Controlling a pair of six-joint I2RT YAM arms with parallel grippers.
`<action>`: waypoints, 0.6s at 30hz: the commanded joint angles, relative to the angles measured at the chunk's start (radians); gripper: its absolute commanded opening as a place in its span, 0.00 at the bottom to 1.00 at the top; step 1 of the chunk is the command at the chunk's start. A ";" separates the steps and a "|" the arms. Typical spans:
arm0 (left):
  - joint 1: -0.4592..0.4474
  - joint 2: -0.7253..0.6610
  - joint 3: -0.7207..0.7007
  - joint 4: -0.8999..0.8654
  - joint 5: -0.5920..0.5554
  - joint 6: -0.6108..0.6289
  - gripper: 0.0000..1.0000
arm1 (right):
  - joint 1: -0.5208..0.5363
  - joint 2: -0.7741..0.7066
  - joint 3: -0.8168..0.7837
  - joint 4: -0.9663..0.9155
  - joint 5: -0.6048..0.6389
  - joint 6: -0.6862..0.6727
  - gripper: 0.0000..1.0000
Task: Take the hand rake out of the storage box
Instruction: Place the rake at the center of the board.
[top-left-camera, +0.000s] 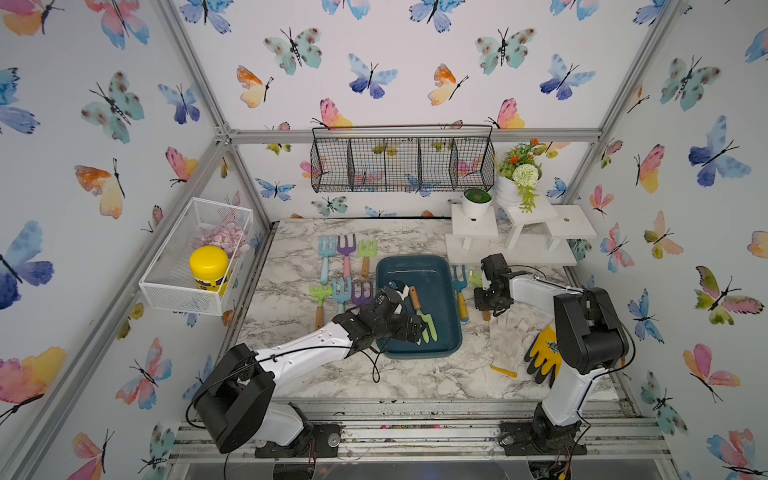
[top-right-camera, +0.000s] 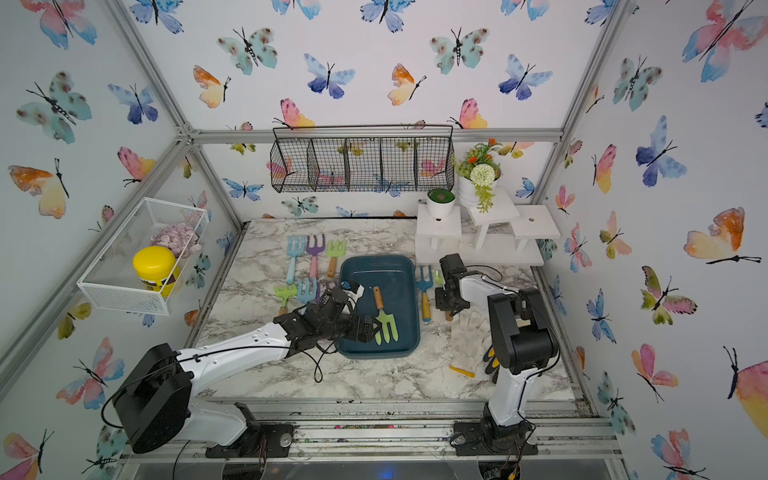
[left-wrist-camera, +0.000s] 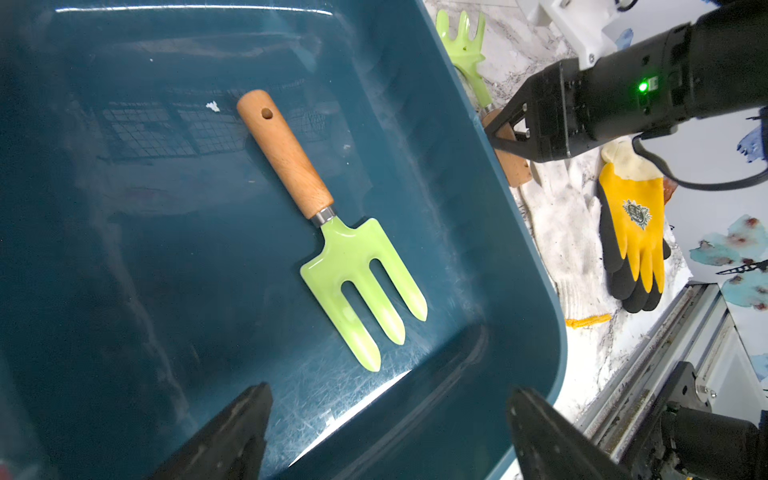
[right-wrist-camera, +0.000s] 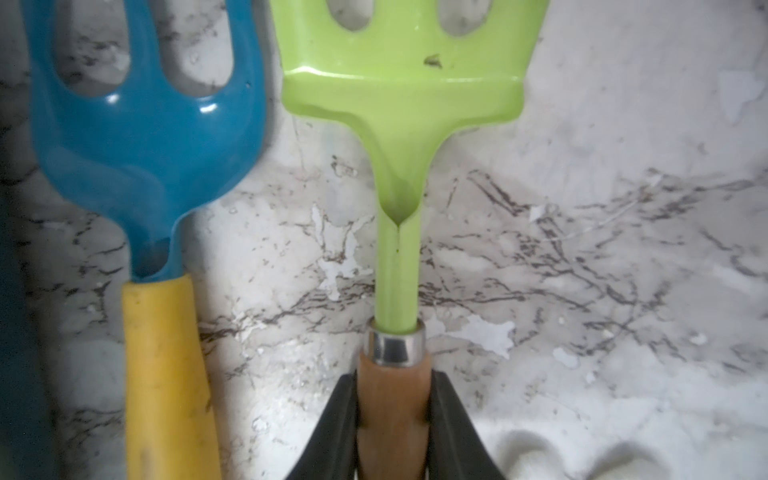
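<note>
The green hand rake (left-wrist-camera: 332, 232), with a wooden handle, lies flat on the floor of the teal storage box (top-left-camera: 442, 299), which stands on the marble counter (top-left-camera: 415, 382). The left tool (left-wrist-camera: 388, 390) hangs over the near end of the box beside the tines, jaws spread wide and empty. The right tool (right-wrist-camera: 392, 415) is clenched on the wooden handle of a second green rake (right-wrist-camera: 399, 104), outside the box and just beside a blue rake (right-wrist-camera: 145, 137).
</note>
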 joint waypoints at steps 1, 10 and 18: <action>-0.002 -0.027 -0.006 -0.008 0.011 0.007 0.94 | -0.020 0.002 -0.007 0.012 -0.007 -0.016 0.13; -0.004 -0.031 0.000 -0.017 0.009 0.004 0.94 | -0.023 0.016 0.012 0.010 -0.064 -0.039 0.26; -0.008 -0.032 -0.004 -0.018 0.007 -0.003 0.94 | -0.024 0.009 0.002 0.018 -0.098 -0.046 0.27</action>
